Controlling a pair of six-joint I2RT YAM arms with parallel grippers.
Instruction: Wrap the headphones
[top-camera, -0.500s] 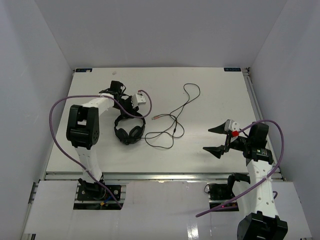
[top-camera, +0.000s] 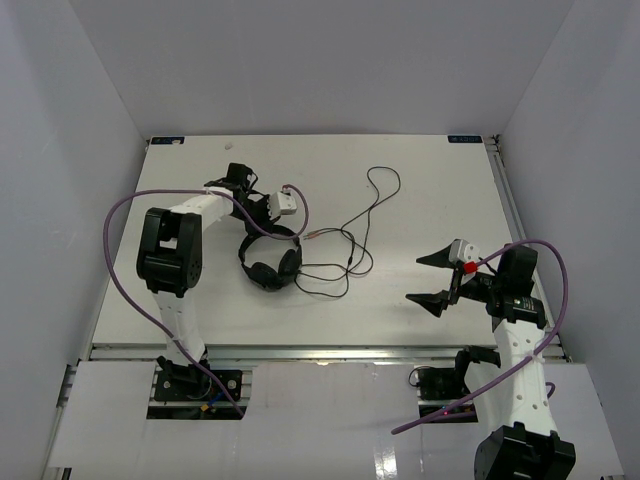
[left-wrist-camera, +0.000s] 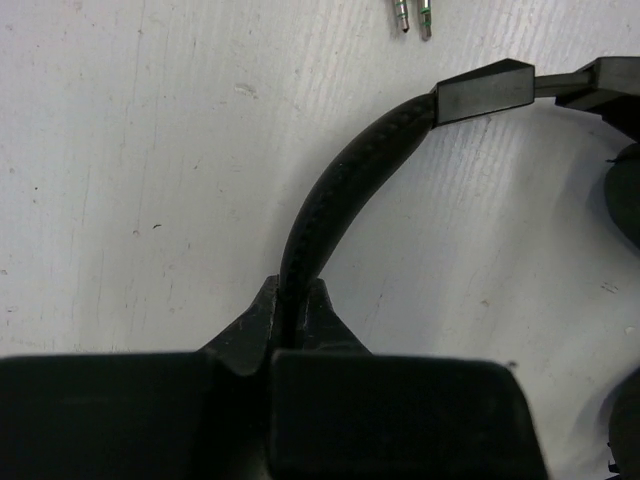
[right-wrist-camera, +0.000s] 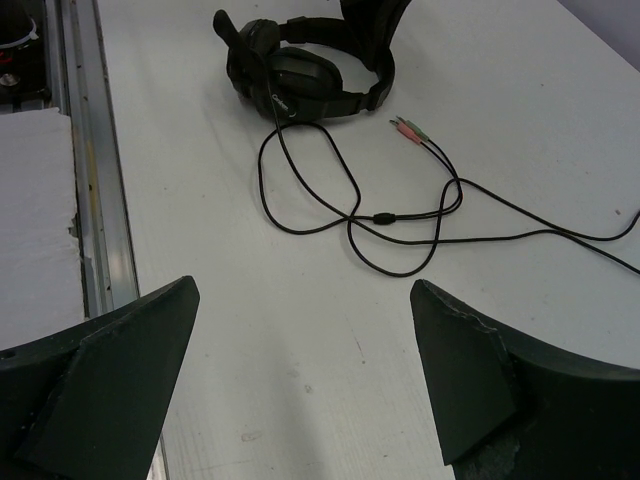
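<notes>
- The white table (top-camera: 420, 160) carries everything, and my two arms are bolted at its near edge.
- The headphones (top-camera: 270, 262) lie on the left half of the table, about midway between the far and near edges. The two earcups are toward the near edge and the arched headband (left-wrist-camera: 340, 190) toward the far edge.
- My right pincer (top-camera: 418, 280) hangs over the right half of the table, well apart from the headphones. Its jaws stand wide apart with nothing between them.
- My left pincer (left-wrist-camera: 295, 300) reaches in from the far-left side. Its jaws are clamped together on the padded part of the headband, which runs up out of them in a curve.
- The thin black cord (top-camera: 350, 240) leaves an earcup and trails in loose loops toward the middle of the table, with one loop reaching toward the far edge.
- The two small plugs (right-wrist-camera: 408, 127), one pink and one green, lie flat on the table just beside the headband, on its right-edge side.
</notes>
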